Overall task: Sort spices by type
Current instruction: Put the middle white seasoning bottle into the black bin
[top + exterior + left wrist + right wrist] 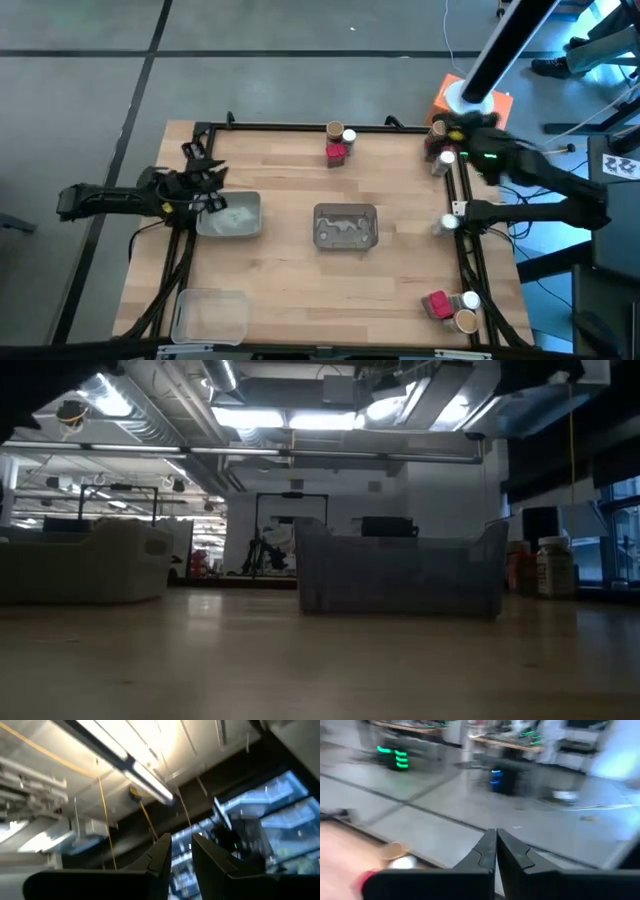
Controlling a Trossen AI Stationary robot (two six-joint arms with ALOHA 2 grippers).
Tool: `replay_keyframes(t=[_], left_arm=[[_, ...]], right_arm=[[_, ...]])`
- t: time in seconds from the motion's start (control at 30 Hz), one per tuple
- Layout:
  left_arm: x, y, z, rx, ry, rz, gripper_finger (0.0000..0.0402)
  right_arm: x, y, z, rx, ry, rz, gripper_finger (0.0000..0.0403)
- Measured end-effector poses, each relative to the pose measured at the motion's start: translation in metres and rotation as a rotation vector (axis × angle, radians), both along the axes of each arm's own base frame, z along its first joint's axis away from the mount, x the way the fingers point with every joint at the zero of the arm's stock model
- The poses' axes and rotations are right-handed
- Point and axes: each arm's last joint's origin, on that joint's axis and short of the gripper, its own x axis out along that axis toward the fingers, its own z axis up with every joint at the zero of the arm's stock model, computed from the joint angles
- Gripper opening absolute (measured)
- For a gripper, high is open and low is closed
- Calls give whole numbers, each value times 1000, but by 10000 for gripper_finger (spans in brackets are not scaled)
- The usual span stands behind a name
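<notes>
**Ana:** Tabletop [300, 660] first, since it was nearest in the low view. Where did the arms stand over it?

**Ben:** The left gripper [181, 839] hung at the left tray's [245, 225] edge and pointed up at the ceiling. Its fingers were a narrow gap apart with nothing between them. The right gripper [496, 832] was up at the far right corner with its fingers pressed together, empty.

**Ana:** Which arm was nearer the spices?

**Ben:** The right one, I'd judge. Every spice lay along the far edge or down the right side, well apart from the left gripper. The right wrist view showed a tan lid [394, 850] and a white lid [402, 862] off to one side of the fingers, not ahead of them.

**Ana:** And the trays?

**Ben:** The left tray, middle tray [346, 226] and near-left tray [208, 315] held no spice that I could see.

**Ana:** The groups?

**Ben:** All mixed. At far middle, a tan-lidded jar [334, 129] touched a white-lidded jar [349, 136], with a red packet [337, 152] just beside them. At the near right corner, another red packet [436, 304] sat beside a white-lidded jar [470, 299] and a tan-lidded one [465, 320]. The jars stood upright, so no approach side looked better than another.
</notes>
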Motion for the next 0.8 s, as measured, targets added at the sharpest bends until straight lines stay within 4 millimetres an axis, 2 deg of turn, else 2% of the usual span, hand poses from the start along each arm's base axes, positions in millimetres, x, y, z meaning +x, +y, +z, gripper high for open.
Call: replay_keyframes(t=[0.07, 0.13, 0.3, 0.4, 0.47, 0.6, 0.8], left_arm=[[9, 3, 2, -25, 43, 33, 68], [16, 6, 2, -58, 78, 70, 68], [34, 14, 4, -109, 157, 126, 68], [39, 18, 6, -113, 171, 143, 68], [40, 20, 5, -115, 179, 153, 68], [41, 23, 4, -103, 195, 186, 68], [40, 27, 4, -58, 211, 247, 68]], right_arm=[[14, -9, -7, 48, 114, -7, 14], [23, -19, -3, 82, 158, -26, 14], [35, -48, -10, 215, 384, -129, 14], [41, -56, -15, 312, 445, -146, 14], [37, -61, -22, 388, 492, -165, 14], [36, -66, -38, 558, 559, -145, 14], [33, -58, -53, 747, 594, -98, 14]])
